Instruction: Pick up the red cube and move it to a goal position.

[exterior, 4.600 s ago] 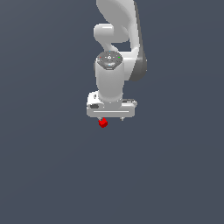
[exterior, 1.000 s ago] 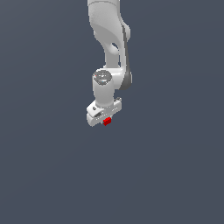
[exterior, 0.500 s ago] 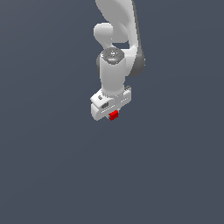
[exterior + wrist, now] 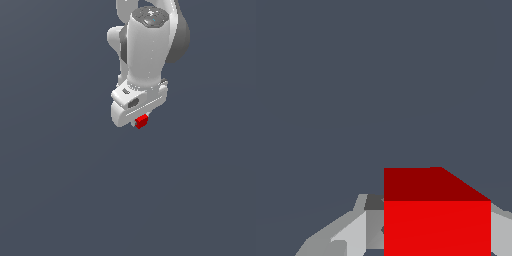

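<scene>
Featureless slate-grey ground fills both views, with no goal marker visible. Against it the white Panda arm (image 4: 150, 45) now looms larger and higher than half a second ago, so the carry seems under way. Its white two-fingered gripper (image 4: 140, 121) stays pinched on the tiny bright red plain-faced cube (image 4: 142, 121), held aloft beneath the palm.

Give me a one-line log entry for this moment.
phase: carry | claw: shut on red cube | cube: held between the fingers | goal marker: none visible
</scene>
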Motion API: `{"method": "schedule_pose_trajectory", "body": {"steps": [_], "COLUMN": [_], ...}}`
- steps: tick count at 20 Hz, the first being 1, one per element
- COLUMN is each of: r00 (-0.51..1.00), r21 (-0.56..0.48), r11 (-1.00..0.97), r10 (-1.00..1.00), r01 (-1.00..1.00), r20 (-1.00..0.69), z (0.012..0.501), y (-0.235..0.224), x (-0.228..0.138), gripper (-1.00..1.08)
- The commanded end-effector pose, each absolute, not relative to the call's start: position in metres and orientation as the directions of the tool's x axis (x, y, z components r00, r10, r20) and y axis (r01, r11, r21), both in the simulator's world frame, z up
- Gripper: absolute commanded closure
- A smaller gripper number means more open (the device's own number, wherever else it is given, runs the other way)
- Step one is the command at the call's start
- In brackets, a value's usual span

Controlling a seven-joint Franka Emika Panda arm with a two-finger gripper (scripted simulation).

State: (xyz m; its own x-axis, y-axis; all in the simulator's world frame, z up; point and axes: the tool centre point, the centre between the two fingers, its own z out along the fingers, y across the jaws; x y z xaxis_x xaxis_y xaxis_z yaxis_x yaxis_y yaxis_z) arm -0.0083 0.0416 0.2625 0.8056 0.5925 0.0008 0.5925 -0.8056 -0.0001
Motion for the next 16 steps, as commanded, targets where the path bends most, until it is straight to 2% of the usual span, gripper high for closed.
{"method": "schedule_pose_trajectory", "body": {"steps": [1, 8, 16], "r00": [0.806, 0.806, 0.807], "r21": [0.0, -0.001, 0.0], "r11": [-0.806, -0.806, -0.807], "r10": [0.592, 0.592, 0.591], "r01": [0.592, 0.592, 0.591], "r20": [0.0, 0.0, 0.0], "z": [0.287, 0.339, 0.371], "y": [0.051, 0.072, 0.084], "x": [-0.001, 0.017, 0.03], "gripper": [1.08, 1.08, 1.08]}}
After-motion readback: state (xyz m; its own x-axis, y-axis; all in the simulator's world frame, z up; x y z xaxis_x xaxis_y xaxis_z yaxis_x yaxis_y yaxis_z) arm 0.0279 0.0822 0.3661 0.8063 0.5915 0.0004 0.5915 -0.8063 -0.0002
